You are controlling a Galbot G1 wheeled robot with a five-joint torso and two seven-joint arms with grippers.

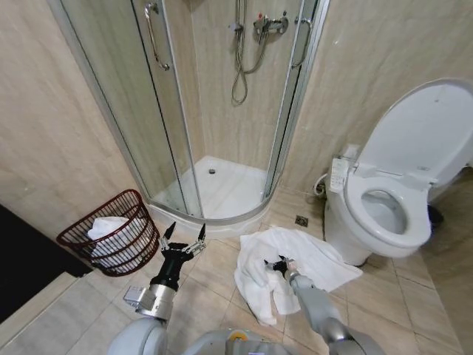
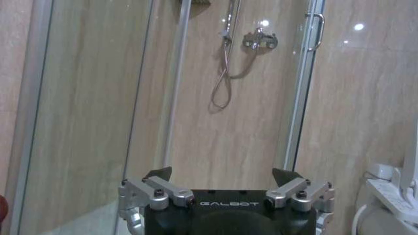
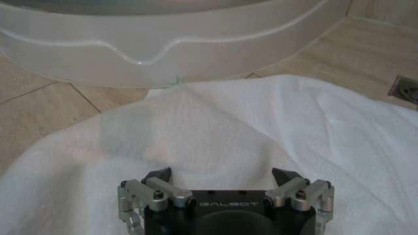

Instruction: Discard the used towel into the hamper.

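Right end effector (image 1: 275, 263) over towel (image 1: 310, 255); hamper (image 1: 118, 248) holds cloth (image 1: 109, 225).

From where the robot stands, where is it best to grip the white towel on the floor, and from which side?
Probably the raised fold at the middle of the towel, taken from above: it lies flat and spread on the tiles, and the open right gripper is already over it.

soft white cloth towel (image 1: 295, 262), wire-weave hamper (image 1: 111, 233), glossy tiles (image 1: 214, 274)
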